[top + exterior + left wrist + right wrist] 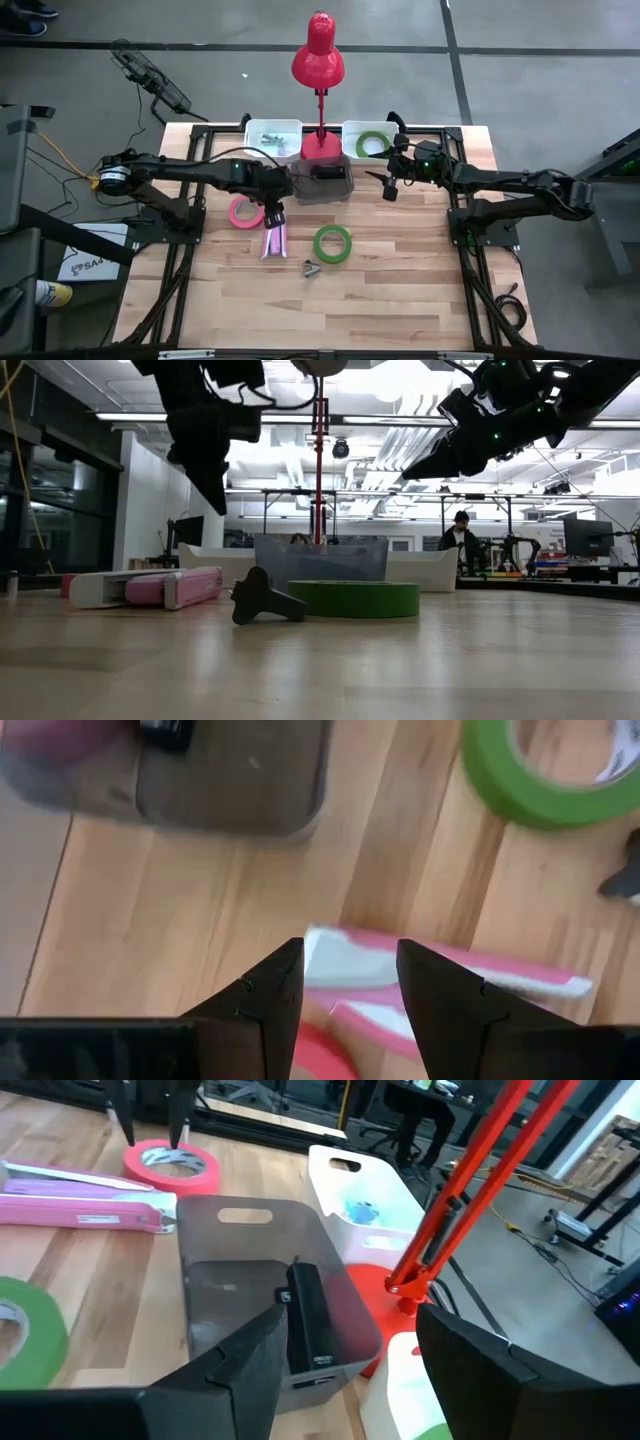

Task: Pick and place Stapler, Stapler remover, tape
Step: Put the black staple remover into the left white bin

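Stapler (273, 241), pink and white, lies flat on the wooden surface (400, 300) just in front of the pink tape ring (243, 211), with the left end effector (272, 217) poised directly above its rear end. In the left wrist view we see the two dark fingers (270, 995) spread and empty, the stapler body (440, 982) passing across the gap beyond their tips rather than between them. We judge the step in hand to be the descent onto the stapler. To do it well, we lower the fingers so that they straddle the narrow width of the body, not its length, and we keep clear of the pink ring, which sits just beside the fingers. We close only once the tips are near the surface, since a high pinch on the hinged top could let the body pivot open. The grey bin (320, 182), which already holds a dark object (305, 1320), appears the likely destination, though we cannot confirm this. One green tape ring (333, 243) and the small dark staple remover (311, 268) rest near the stapler and should stay undisturbed; another green ring (374, 144) lies in the right white bin (352, 135). The right end effector (389, 186) waits aloft beside the grey bin, fingers parted and holding nothing.
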